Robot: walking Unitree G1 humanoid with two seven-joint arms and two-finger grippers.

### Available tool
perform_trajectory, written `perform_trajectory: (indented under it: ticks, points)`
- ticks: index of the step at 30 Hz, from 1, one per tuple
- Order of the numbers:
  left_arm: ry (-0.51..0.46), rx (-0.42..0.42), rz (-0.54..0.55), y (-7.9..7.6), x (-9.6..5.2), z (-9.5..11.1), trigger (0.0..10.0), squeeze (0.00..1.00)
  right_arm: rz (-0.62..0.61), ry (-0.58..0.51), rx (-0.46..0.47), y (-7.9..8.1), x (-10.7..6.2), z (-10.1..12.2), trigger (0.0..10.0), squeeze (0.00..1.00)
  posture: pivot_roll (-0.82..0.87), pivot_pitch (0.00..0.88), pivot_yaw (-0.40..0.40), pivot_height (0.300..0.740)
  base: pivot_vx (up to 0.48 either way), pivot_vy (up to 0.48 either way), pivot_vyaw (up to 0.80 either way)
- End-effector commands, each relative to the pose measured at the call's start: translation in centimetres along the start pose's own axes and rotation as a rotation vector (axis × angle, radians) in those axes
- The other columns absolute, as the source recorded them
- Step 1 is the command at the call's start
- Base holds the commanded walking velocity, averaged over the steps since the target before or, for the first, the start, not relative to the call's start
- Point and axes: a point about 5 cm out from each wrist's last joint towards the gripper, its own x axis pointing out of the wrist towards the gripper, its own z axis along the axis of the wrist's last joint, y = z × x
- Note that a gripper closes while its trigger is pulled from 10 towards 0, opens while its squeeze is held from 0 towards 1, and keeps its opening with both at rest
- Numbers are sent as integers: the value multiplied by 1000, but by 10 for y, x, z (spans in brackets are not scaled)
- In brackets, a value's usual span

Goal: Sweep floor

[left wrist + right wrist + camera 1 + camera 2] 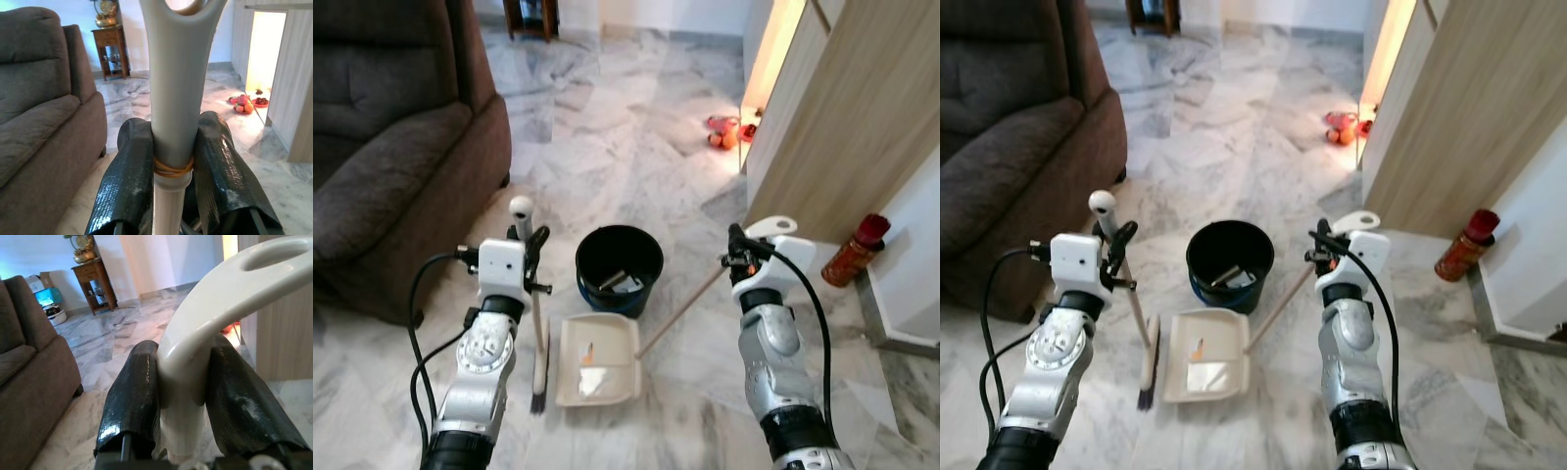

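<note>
From the head views, a cream dustpan (pixel 598 360) is seen on the marble floor (pixel 636 127) just before a black bucket (pixel 619 266) (possibly holding scraps). In the left wrist view, the left gripper (pixel 175 166) is clamped on the broom handle (pixel 177 88). In the right wrist view, the right gripper (pixel 183 391) is clamped on the dustpan handle (pixel 215 303).

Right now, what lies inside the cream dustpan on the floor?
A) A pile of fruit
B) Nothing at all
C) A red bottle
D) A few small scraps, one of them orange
D: the cream dustpan, lying on the marble floor just in front of the black bucket, holds a small orange scrap and some pale bits near its front lip.
</note>
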Motion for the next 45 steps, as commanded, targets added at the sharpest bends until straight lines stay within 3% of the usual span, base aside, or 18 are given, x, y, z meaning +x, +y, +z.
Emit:
perform_trajectory:
  ticks: [1,13,19,26,34,39,45]
  points:
    - [-40,17,-9,0,1,7,10000,0,16,-66,-2,2,3,13,10000,0,36,92,-23,740,0,0,0]
    - [-29,28,-4,4,-3,4,10000,0,49,-125,-44,1,-3,30,10000,0,35,99,-22,740,0,0,0]
    - [-30,137,-42,7,-14,-1,10000,0,42,-153,-54,-3,-5,39,10000,0,34,100,-21,740,0,0,0]
    - [-2,138,-13,13,-18,-9,10000,0,88,-162,-65,4,-12,49,10000,0,38,102,-25,740,0,0,0]
    - [3,143,-14,12,-19,-11,10000,0,79,-150,-97,0,-24,62,10000,0,31,99,-26,740,0,0,0]
    - [5,145,-12,12,-19,-12,10000,0,96,-179,-99,6,-27,76,10000,0,35,95,-26,740,0,0,0]
    - [5,146,-11,13,-18,-12,10000,0,114,-276,-86,18,-23,112,10000,0,33,87,-24,740,0,0,0]
